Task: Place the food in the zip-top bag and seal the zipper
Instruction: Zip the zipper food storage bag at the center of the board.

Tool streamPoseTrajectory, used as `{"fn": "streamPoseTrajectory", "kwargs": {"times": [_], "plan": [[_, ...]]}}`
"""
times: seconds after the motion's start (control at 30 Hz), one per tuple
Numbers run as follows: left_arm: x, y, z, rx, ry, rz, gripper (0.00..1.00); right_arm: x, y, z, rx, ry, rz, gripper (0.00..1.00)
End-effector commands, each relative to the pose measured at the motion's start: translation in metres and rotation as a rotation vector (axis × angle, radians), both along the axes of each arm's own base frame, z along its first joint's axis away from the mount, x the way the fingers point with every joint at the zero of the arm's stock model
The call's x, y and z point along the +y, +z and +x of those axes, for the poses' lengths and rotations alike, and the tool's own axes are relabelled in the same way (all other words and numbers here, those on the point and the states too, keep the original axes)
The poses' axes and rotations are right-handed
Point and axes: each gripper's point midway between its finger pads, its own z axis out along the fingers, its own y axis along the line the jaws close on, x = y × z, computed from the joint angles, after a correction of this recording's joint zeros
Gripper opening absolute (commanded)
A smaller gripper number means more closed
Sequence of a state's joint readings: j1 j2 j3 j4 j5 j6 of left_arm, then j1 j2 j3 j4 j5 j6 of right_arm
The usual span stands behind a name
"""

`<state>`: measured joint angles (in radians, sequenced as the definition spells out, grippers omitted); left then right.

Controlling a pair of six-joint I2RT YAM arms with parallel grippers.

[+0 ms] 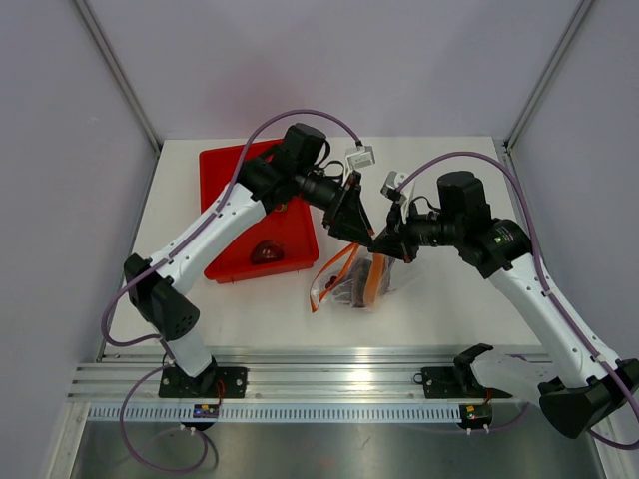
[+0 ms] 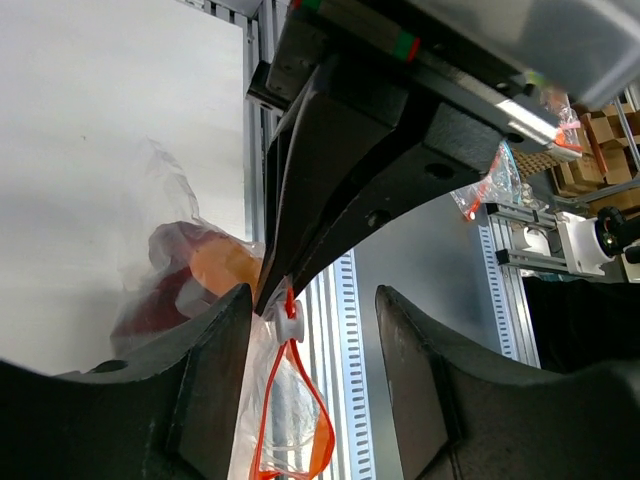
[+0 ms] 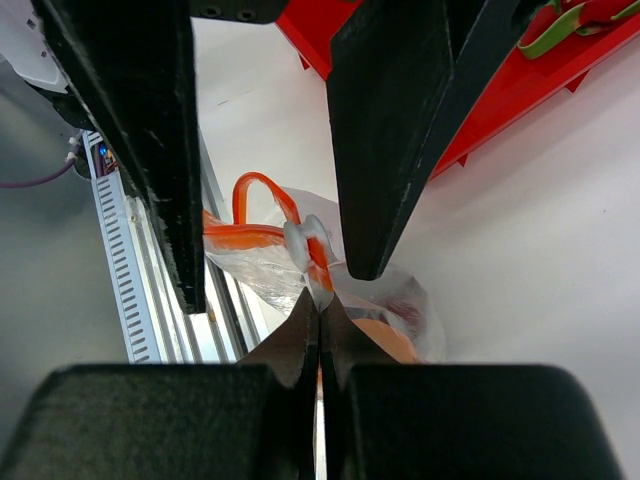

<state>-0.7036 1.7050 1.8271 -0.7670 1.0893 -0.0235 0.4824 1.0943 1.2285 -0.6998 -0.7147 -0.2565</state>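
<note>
The clear bag [image 1: 344, 284] lies on the white tabletop [image 1: 449, 309] near the middle, just right of the red bin [image 1: 215, 170]. The bag's mouth is lifted up toward the two arms. Its orange zipper [image 3: 250, 238] runs in a loose loop, and a small white slider [image 3: 303, 238] sits on the strip. Through the crinkled plastic show dark red and orange pieces of food [image 2: 185, 265], already inside the bag. The right gripper [image 3: 320, 305] has its fingers pressed tight together on the orange strip, just beside the slider, holding that edge up off the tabletop. The left gripper [image 2: 312, 305] comes in from the far left with its fingers spread wide, one on each side of the pinched strip and slider, not touching either as far as the wrist views show. One dark red lump [image 1: 267, 252] rests in the bin by the middle of its near edge. The right wrist view catches another red piece with green bits [image 3: 570, 20] in the bin.
</note>
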Motion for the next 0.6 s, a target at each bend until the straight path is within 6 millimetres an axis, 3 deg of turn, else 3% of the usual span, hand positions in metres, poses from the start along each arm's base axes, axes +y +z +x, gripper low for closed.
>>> {"fn": "streamPoseTrajectory", "kwargs": {"times": [0.0, 0.1, 0.17, 0.33, 0.47, 0.5, 0.57], "plan": [[-0.0005, -0.0013, 0.0000, -0.018, -0.006, -0.015, 0.54, 0.0035, 0.0301, 0.0072, -0.106, -0.009, 0.058, 0.00], [0.0003, -0.0038, 0.0003, -0.024, 0.003, -0.013, 0.47, 0.0030, 0.0293, 0.0083, -0.108, -0.015, 0.052, 0.00], [0.0007, -0.0045, 0.0002, -0.023, 0.008, -0.011, 0.35, 0.0029, 0.0295, 0.0089, -0.107, -0.017, 0.052, 0.00], [-0.0003, -0.0027, 0.0014, -0.022, 0.015, -0.016, 0.18, 0.0041, 0.0301, 0.0085, -0.097, -0.012, 0.056, 0.00], [-0.0016, 0.0013, 0.0029, -0.024, 0.025, -0.025, 0.21, 0.0041, 0.0281, 0.0076, -0.088, -0.009, 0.053, 0.00], [-0.0020, 0.0020, 0.0030, -0.024, 0.024, -0.028, 0.18, 0.0039, 0.0285, 0.0073, -0.089, -0.009, 0.053, 0.00], [-0.0020, 0.0034, 0.0025, -0.025, 0.022, -0.032, 0.00, 0.0037, 0.0278, 0.0077, -0.089, -0.012, 0.051, 0.00]]}}
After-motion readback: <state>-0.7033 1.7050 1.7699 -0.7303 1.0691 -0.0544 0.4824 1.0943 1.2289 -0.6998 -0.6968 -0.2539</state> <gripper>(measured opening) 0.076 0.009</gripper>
